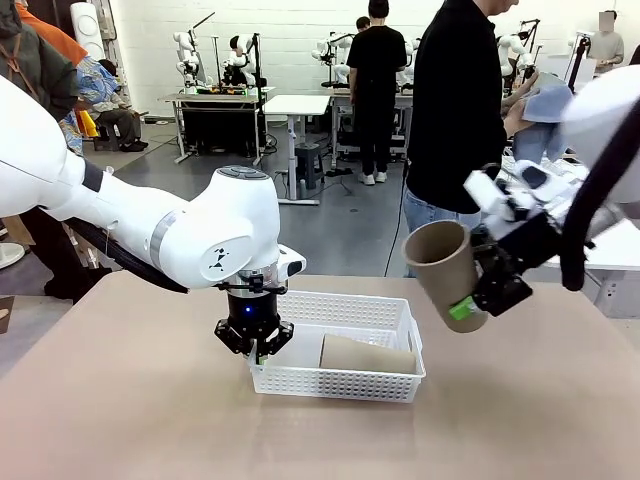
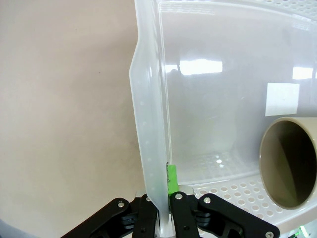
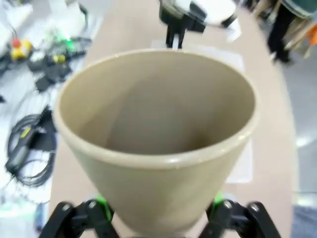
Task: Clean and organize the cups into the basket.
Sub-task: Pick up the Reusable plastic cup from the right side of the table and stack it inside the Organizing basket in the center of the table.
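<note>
The left gripper (image 2: 166,184) is clamped on the end wall of the shallow white lattice plastic basket (image 1: 335,384) at the middle of the tan worktop (image 1: 130,420), where one tan-brown matte tumbler (image 1: 365,353) lies on its side, while the right gripper (image 1: 468,305) squeezes a second tan tumbler (image 1: 442,262) near its base, aloft toward the far right corner, a cup likely light, stiff and slick, with the lying tumbler crowding the basket's right half.

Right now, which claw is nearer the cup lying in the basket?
Left. The left claw pinches the basket wall right beside the lying cup; the right claw holds a second cup aloft, right of the basket.
</note>
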You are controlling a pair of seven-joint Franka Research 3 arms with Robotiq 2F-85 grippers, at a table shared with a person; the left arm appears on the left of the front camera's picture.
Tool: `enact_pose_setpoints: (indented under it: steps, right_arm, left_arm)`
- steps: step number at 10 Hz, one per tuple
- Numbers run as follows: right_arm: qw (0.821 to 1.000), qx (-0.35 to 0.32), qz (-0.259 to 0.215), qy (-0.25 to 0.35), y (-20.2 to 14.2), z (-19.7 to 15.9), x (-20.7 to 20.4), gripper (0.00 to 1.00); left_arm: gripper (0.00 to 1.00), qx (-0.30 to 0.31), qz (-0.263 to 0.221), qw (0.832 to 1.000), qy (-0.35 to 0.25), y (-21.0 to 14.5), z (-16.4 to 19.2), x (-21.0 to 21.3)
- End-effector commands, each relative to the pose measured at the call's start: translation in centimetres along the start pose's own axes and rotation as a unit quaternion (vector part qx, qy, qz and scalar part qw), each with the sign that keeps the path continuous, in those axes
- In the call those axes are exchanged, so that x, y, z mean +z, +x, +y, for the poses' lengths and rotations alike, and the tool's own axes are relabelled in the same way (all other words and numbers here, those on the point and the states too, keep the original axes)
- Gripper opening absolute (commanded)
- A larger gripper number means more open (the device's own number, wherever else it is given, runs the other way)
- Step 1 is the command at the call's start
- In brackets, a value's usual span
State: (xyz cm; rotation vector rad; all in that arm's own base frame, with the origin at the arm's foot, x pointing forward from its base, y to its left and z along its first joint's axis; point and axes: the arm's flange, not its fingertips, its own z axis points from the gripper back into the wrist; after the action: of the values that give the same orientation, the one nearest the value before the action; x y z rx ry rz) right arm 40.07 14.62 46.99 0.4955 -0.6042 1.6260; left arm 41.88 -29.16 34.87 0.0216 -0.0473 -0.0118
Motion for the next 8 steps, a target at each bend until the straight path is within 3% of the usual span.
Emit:
enact_pose_setpoints:
  steps: [1, 3, 8]
  right_arm:
    - [0.994, -0.005, 0.104, 0.04, 1.8, -2.3, -1.2, 0.82]
    - [0.983, 0.007, 0.174, 0.048, 4.1, -3.0, -3.0, 0.82]
    - [0.991, 0.012, 0.135, 0.001, 6.0, -7.5, -7.0, 0.82]
  left_arm:
    - [0.0, 0.0, 0.002, 1.0, 0.002, -0.2, -0.1, -0.2]
    - [0.0, 0.0, 0.002, 1.0, 0.002, -0.2, -0.1, -0.2]
    - [0.0, 0.0, 0.002, 1.0, 0.002, -0.2, -0.1, -0.2]
